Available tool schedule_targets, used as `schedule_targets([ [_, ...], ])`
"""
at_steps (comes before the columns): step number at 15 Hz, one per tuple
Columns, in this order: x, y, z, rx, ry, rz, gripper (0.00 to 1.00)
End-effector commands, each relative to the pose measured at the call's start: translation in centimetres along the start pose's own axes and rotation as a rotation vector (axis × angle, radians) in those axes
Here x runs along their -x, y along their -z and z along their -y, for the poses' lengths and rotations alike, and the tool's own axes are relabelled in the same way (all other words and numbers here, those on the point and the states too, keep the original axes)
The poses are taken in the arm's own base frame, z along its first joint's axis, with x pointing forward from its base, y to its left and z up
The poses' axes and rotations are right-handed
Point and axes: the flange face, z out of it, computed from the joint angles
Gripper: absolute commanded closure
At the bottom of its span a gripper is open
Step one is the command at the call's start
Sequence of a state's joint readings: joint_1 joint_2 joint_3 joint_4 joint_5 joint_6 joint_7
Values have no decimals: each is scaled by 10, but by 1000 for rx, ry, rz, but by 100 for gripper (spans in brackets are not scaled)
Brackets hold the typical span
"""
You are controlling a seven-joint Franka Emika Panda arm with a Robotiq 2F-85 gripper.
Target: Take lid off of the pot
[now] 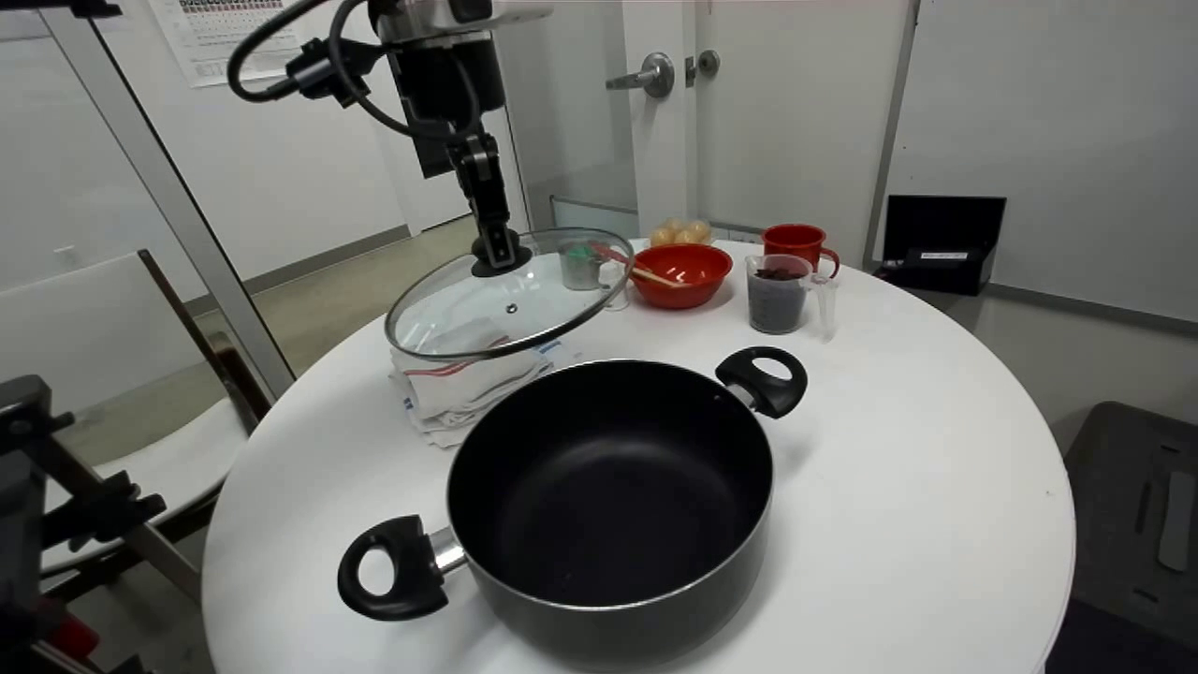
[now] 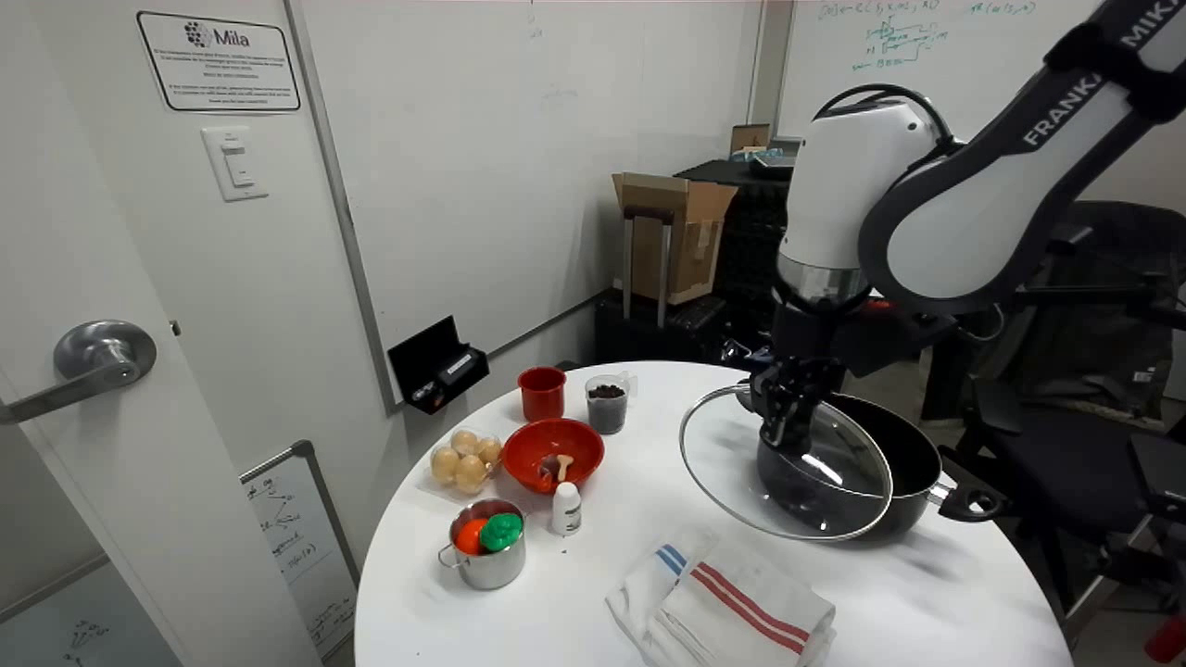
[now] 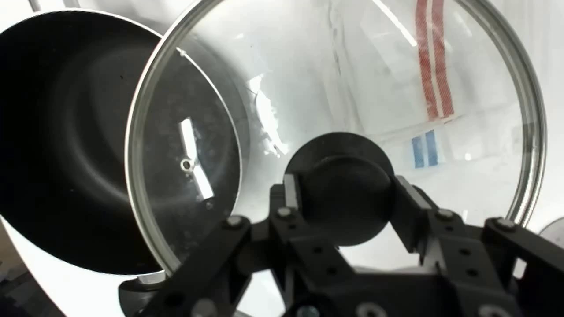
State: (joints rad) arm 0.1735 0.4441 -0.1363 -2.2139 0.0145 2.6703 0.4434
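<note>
The clear glass lid (image 1: 562, 304) with a thin metal rim hangs in the air, slightly tilted, beside and above the pot's edge. My gripper (image 1: 501, 251) is shut on its black knob; in the wrist view the fingers (image 3: 348, 191) sit on both sides of the knob. The lid also shows in an exterior view (image 2: 718, 463). The black pot (image 1: 613, 421) stands uncovered on the table, its dark interior bare and both loop handles visible. In the wrist view the lid's rim overlaps part of the pot (image 3: 66, 154). The arm and lid partly cover the pot (image 2: 903, 454) in an exterior view.
A folded striped towel (image 2: 741, 602) lies beneath the lid's side. A red bowl (image 1: 683, 276), red mug (image 1: 796, 245), measuring cup (image 1: 775, 304), eggs (image 2: 465, 460), small metal pot (image 2: 491, 560) and white bottle (image 2: 566, 511) stand along the round white table's far side.
</note>
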Motion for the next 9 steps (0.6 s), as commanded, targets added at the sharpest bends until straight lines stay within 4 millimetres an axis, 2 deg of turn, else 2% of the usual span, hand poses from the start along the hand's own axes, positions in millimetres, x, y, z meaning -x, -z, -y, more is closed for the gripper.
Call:
schedule_targets([
  [1, 7, 11, 28, 29, 153, 25, 74],
  [5, 7, 6, 51, -9, 326, 67, 74],
  [9, -7, -9, 60, -65, 450, 112, 74],
])
